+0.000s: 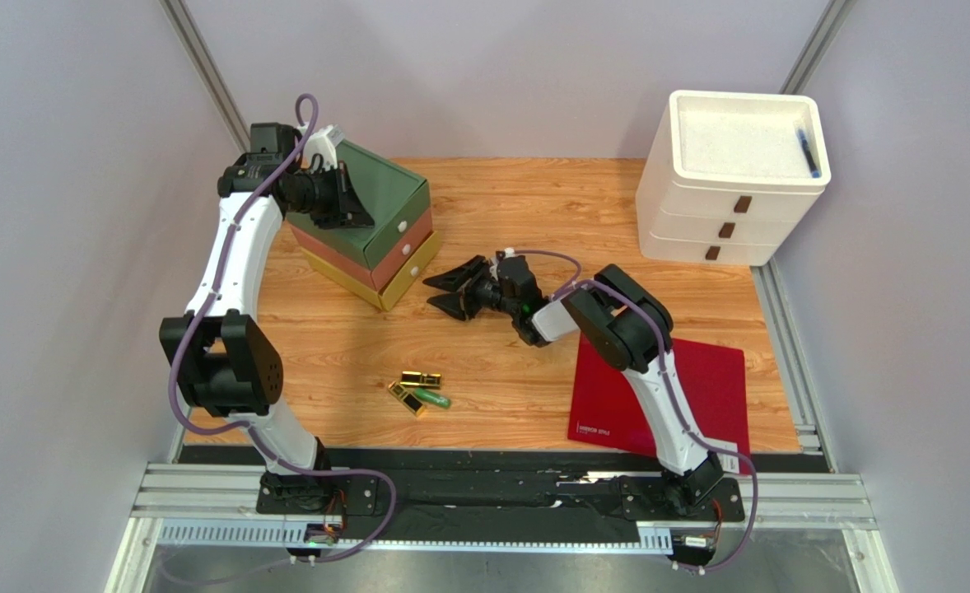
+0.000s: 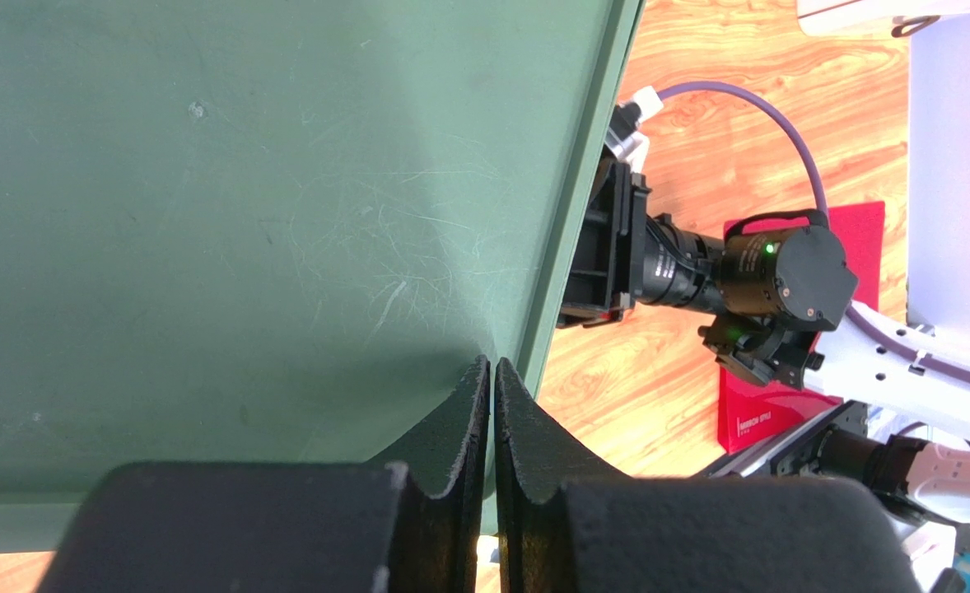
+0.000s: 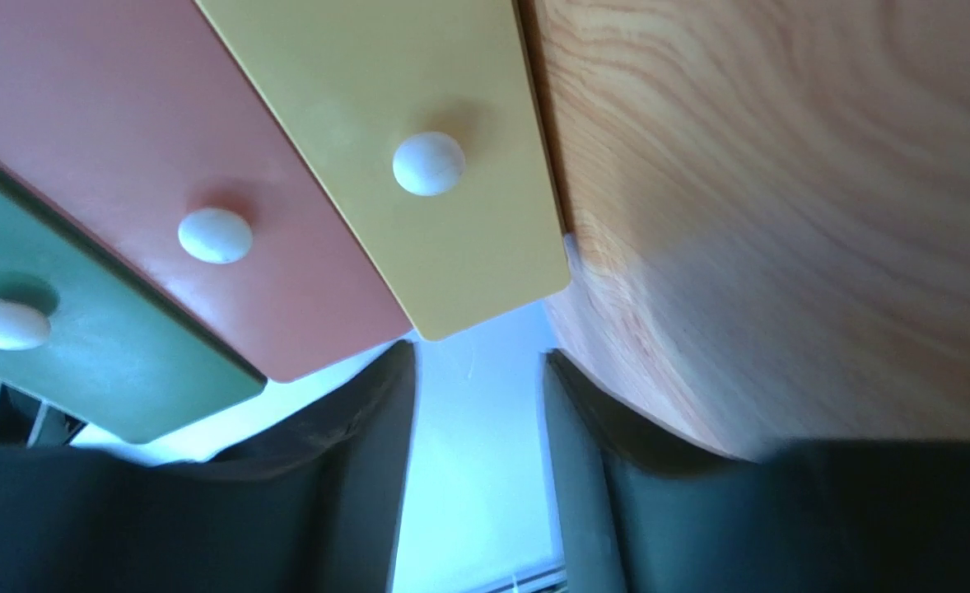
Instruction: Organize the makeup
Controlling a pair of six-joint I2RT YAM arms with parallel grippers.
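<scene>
The wooden table [image 1: 552, 210] stands between plain grey walls. On its near middle part lies the makeup that can be seen: two gold lipstick tubes [image 1: 422, 378] and a green tube [image 1: 433, 400]. They lie close together in a small group, well apart from the drawer box [image 1: 391, 185] at the back left. Whether they touch each other is too small to tell. The gold tubes are short, rectangular and shiny; the green one is slim and glossy. They are probably light and stiff, but the smooth finish may slip, and the green tube could roll if it is round. A good hold would be across the long sides at the middle, one piece at a time, because the neighbours are so near. The right gripper [image 3: 478, 358] is low in front of the yellow drawer [image 3: 379, 74], its jaws partly apart with nothing between them. The left gripper [image 2: 493, 371] is closed and empty, over the green top of the box.
</scene>
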